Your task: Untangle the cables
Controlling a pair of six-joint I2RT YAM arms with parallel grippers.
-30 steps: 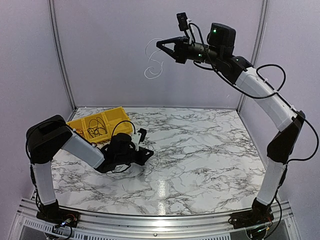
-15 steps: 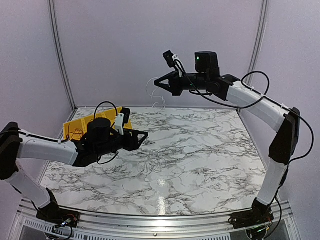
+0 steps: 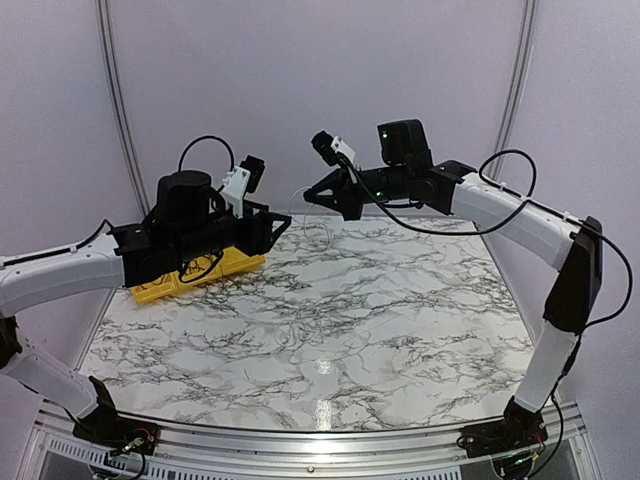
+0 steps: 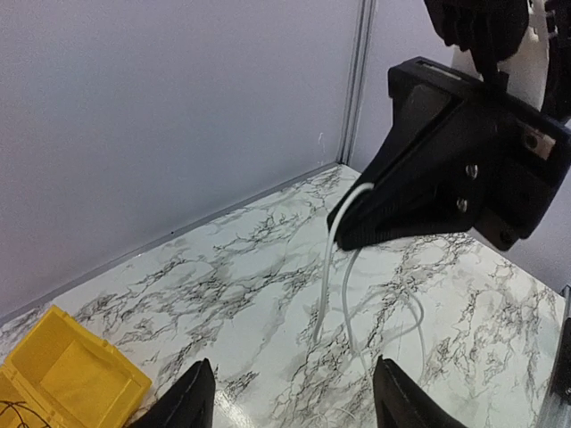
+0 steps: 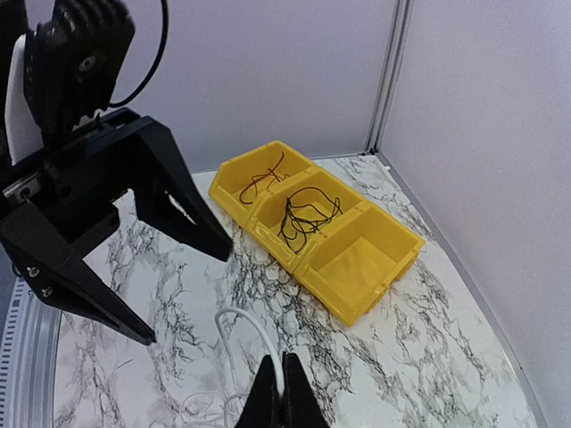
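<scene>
At the far left corner of the marbled tabletop sits a yellow three-compartment bin. From above I only get its near wall and part of the inside, because the left arm reaches across in front of it. The right wrist camera looks straight into it. There, thin black cables lie in a loose coil in the middle compartment, and another small squiggle lies in the left-end one.

The left arm is lifted well off the table, with a thick black lead looping above its wrist. The left gripper points right with its two fingers spread wide and nothing between them.

Just to the right of it, and at about the same height, the right gripper faces it tip to tip. The two are close but apart. Its fingers are pinched together on the pale cable. The cable arcs out of the tip and hangs down in two thin strands over the far middle of the tabletop, in front of the left gripper's open fingers and touching neither of them. Lower down it curls into faint loops, and I cannot tell whether these reach the marble.

Further right, a small green light glows on the right arm's wrist joint. The white-sleeved right arm bends back down to the near right corner.
</scene>
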